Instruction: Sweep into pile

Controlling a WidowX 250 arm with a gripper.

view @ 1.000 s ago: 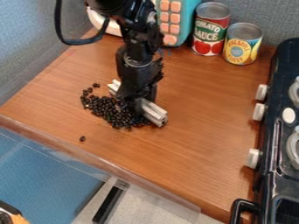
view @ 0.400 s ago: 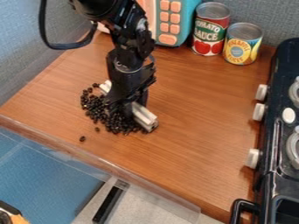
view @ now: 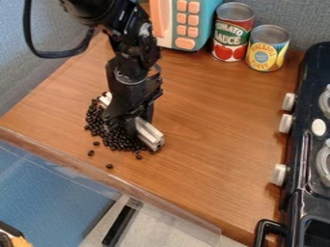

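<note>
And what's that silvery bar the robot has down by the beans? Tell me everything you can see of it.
The straight, silvery, metal-looking bar has lengthwise ridges. It sits low over the brown wood-look counter, slanting from upper left to lower right in the picture. The black robot gripper hides its middle, leaving both ends showing. Small, dark, glossy beans crowd its lower-left side.

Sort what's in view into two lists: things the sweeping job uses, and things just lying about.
Job:
- gripper
- silver bar it holds
- dark beans
- wooden counter

Lying about:
- red can
- yellow can
- teal toy with orange buttons
- black stove
</note>
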